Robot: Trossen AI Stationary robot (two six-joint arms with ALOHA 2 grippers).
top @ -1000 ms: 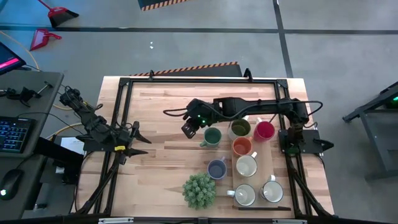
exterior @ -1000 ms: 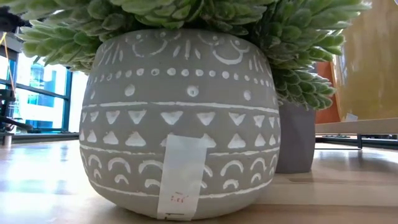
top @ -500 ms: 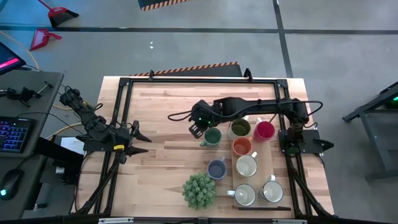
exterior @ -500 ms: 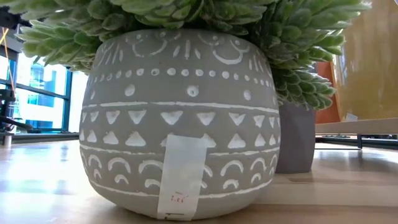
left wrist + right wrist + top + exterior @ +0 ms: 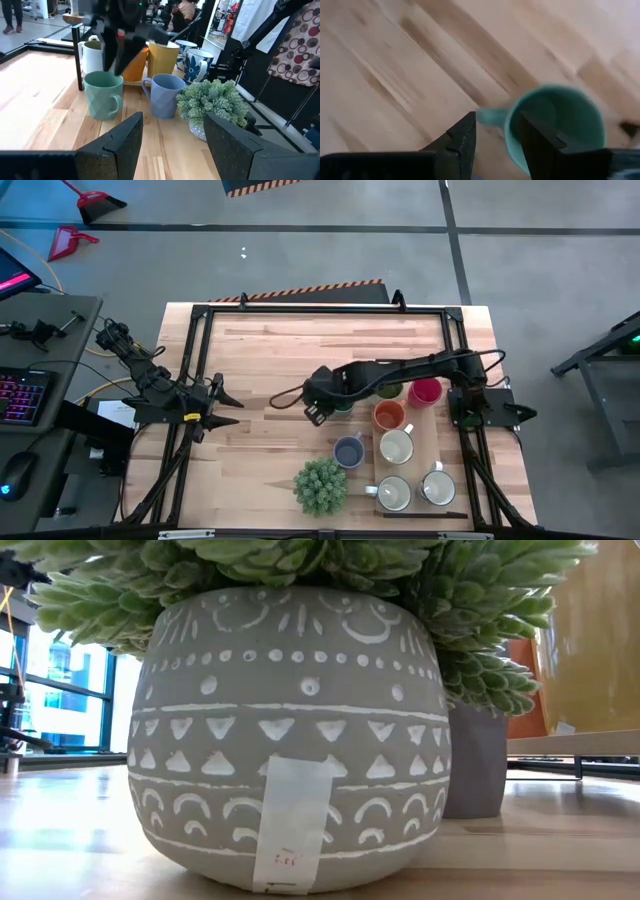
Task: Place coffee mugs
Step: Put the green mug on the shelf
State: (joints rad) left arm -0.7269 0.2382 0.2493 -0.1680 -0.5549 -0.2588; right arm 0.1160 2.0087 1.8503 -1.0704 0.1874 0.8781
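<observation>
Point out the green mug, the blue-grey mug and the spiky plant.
green mug (image 5: pixel 103 93), left wrist view, on its side wall.
blue-grey mug (image 5: pixel 167 95), left wrist view, on its side wall.
spiky plant (image 5: pixel 320 485), high view, on the middle of its foliage.

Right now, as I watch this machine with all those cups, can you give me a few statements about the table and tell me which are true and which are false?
1. The right gripper hangs open above the green mug's handle. True.
2. The left gripper holds a mug. False: it waits open at the table's left edge, holding nothing.
3. The blue-grey mug stands beside the spiky plant. True.
4. The red mug lies tipped on its side. False: it stands upright.
</observation>
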